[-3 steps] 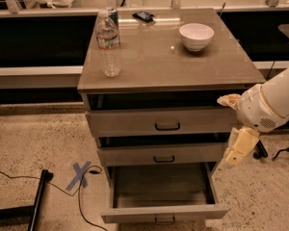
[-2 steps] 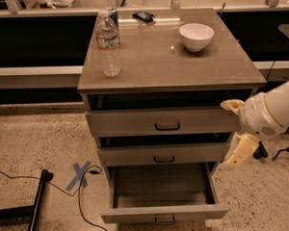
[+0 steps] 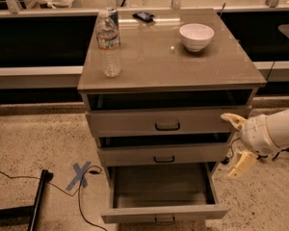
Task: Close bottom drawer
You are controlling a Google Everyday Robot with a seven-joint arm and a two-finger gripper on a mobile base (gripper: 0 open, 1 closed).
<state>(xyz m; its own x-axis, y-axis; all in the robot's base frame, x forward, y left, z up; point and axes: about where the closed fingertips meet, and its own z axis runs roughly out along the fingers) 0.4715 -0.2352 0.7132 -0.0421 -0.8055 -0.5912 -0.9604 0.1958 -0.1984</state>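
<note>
The bottom drawer (image 3: 164, 212) is pulled far out of the grey-beige cabinet (image 3: 168, 61), and its inside is empty. Its small dark handle (image 3: 165, 220) is at the lower edge of the view. My gripper (image 3: 236, 142) hangs to the right of the cabinet, level with the middle drawer (image 3: 164, 154). Its two cream fingers (image 3: 232, 119) are spread apart, open and empty. It is above and to the right of the bottom drawer's front and touches nothing. The top drawer (image 3: 166, 121) is slightly out.
A water bottle (image 3: 108, 42), a white bowl (image 3: 196, 36) and a small dark object (image 3: 144, 16) stand on the cabinet top. A blue tape X (image 3: 79, 175), cables (image 3: 19, 179) and a dark bar (image 3: 37, 201) lie on the floor at left.
My gripper and arm have moved downward and a little to the right, beside the cabinet. The drawers have not moved.
</note>
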